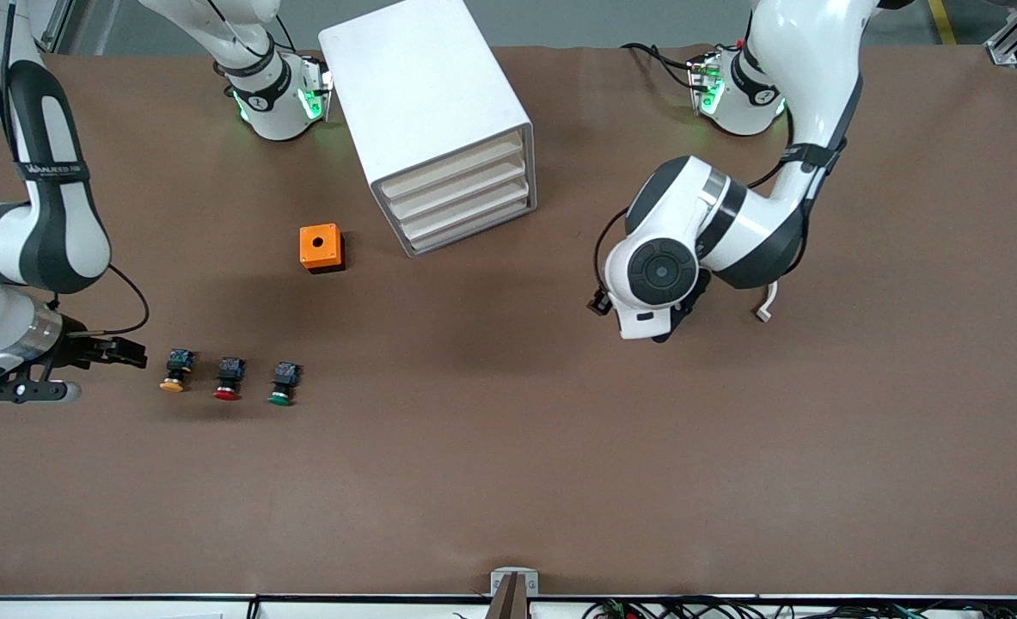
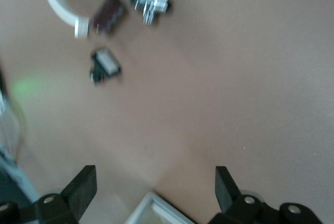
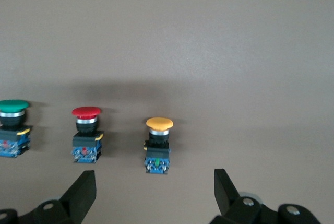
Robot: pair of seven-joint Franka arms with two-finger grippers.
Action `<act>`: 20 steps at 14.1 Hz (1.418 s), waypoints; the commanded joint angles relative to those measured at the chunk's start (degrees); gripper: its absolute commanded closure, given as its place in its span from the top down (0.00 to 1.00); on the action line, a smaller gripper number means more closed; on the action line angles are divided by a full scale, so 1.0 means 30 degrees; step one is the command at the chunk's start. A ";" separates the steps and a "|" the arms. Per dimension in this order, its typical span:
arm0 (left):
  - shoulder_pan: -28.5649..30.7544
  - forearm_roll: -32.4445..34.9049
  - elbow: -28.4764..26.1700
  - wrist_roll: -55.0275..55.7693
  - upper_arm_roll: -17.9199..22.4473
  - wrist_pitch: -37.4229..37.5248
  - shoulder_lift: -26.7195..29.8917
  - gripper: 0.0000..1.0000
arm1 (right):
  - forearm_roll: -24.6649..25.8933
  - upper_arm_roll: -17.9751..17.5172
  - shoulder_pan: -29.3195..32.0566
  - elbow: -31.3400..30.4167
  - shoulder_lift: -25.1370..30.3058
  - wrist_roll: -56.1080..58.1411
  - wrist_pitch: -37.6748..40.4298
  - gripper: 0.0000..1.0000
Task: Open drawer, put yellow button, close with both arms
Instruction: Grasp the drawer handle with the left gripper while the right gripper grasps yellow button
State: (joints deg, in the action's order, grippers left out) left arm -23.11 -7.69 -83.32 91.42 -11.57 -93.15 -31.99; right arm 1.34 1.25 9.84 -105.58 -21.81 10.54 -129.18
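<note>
Currently the drawer (image 1: 455, 156) sits shut, topmost in the white cabinet (image 1: 426, 94). Yellow button (image 1: 174, 371) lies on the table (image 1: 560, 473) toward the right arm's end, beside the red button (image 1: 229, 378) and green button (image 1: 283, 383) (one row). Right gripper (image 1: 134, 354) hovers by it, fingers apart, empty. Left gripper (image 2: 151, 195) hovers fingers spread, empty, near the cabinet.

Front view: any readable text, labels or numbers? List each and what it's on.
Print on the black strap around the right arm: white lettering, too small to read with confidence.
Round marks on the two arm bases: too small to read.
Cabinet, orange box, yellow button, red button, green button: no text visible.
Wrist views: nothing legible.
</note>
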 commanded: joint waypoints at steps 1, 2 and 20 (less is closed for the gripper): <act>-0.0526 -0.1795 0.0556 0.4603 0.0107 0.0170 -0.0820 1.00 | 0.0079 -0.0182 0.0147 -0.1368 -0.0079 0.0177 -0.2141 1.00; -0.0645 -0.2382 0.0556 0.6859 0.0107 0.0170 -0.0995 1.00 | 0.0137 -0.0182 0.0147 -0.1341 -0.0314 0.0177 -0.2408 1.00; -0.2196 -1.5892 0.0380 1.7252 0.0107 0.0522 -0.3106 0.67 | 0.0754 -0.0212 0.1201 -0.2805 -0.3274 -0.0289 -0.6219 1.00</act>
State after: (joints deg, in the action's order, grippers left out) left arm -28.73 -53.69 -83.22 141.34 -11.15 -92.42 -40.62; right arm 3.58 1.46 12.35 -112.91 -31.28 10.59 -146.57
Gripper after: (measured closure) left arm 0.330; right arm 0.000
